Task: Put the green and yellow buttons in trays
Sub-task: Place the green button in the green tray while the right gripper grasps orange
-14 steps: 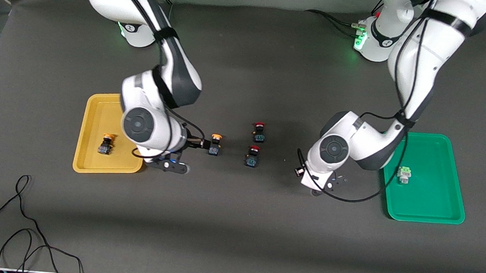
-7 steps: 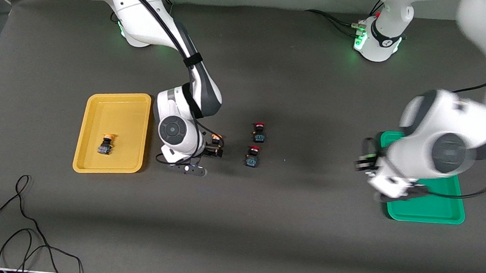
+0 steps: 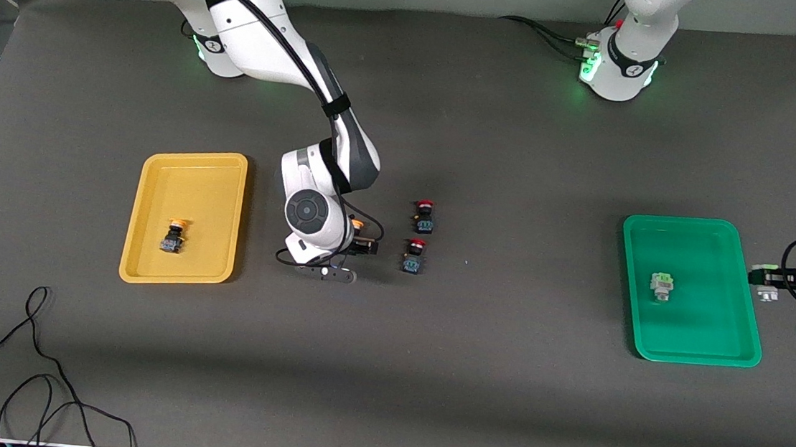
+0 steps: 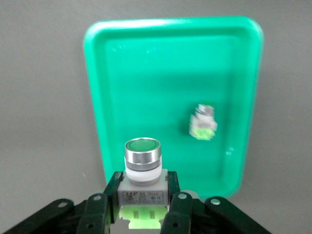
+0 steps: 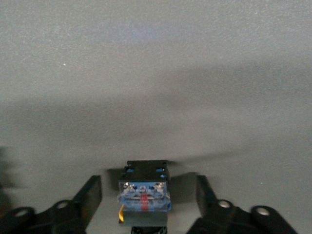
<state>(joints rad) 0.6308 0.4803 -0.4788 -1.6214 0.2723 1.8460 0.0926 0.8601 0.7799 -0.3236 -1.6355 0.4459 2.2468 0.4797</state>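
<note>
Dark table; left hand point(image 4: 142, 210) pinching green button point(image 4: 142, 168), right hand point(image 5: 144, 204) spread around half-hidden yellow button point(image 5: 144, 192).

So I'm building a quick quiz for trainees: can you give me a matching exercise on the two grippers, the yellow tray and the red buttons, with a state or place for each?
1 left gripper
2 right gripper
3 yellow tray
4 red buttons

A on the bare table
B a lone button lies in it
C shut on a green button
D open astride a yellow button

Pairs: 1-C, 2-D, 3-B, 4-A.
</note>
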